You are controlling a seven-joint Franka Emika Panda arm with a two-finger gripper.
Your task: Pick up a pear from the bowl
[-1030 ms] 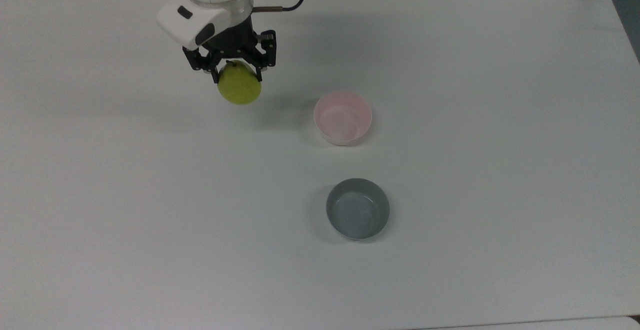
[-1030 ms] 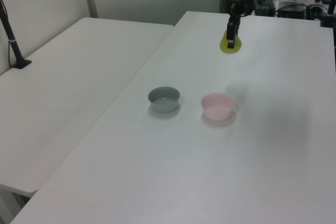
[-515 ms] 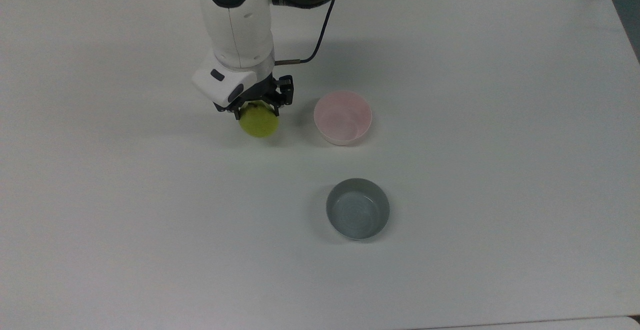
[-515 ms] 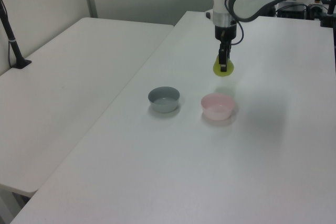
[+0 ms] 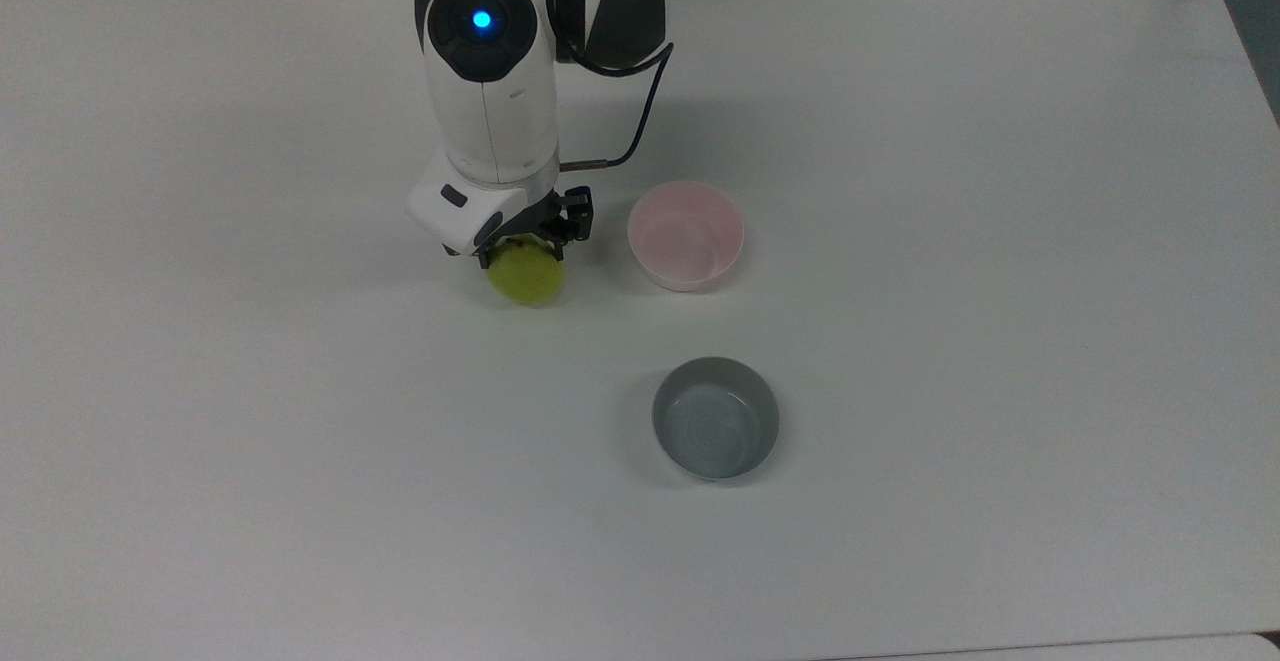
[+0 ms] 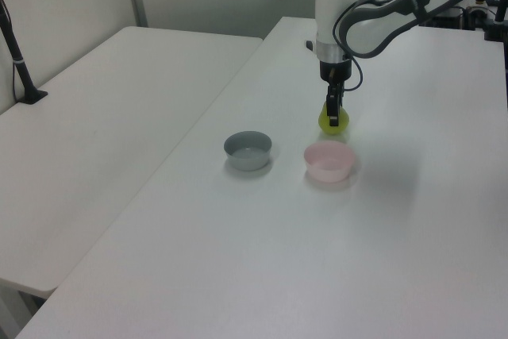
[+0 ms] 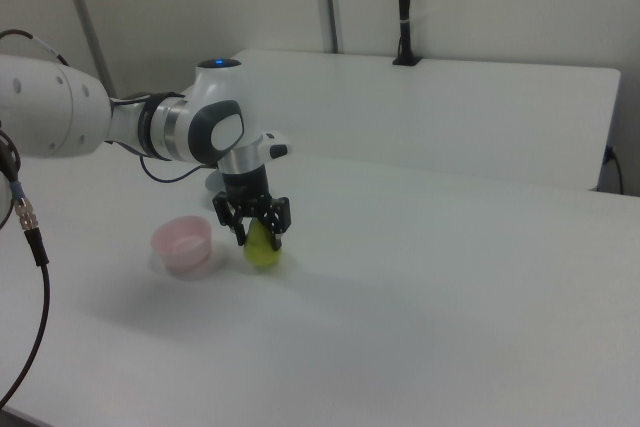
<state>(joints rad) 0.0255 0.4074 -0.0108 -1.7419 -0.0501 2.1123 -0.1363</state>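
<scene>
Lowering gently, I keep the hand (image 5: 527, 246) clenched on the pear (image 5: 526, 277), at nine o'clock of the bowl (image 5: 686, 235).

**Arm and gripper pose**

The Franka arm (image 7: 60, 112) is extended from the right view's left, its last white link (image 5: 490, 91) turned straight downward with a blue light lit on the top joint. The black two-finger gripper (image 5: 527, 253) is pointed vertically down, low over the table. Its fingers (image 7: 241, 230) are closed on either side of the pear (image 5: 525, 276), which is gripped at its upper part. A black cable (image 5: 640, 111) is looped from the wrist back to the arm.
</scene>
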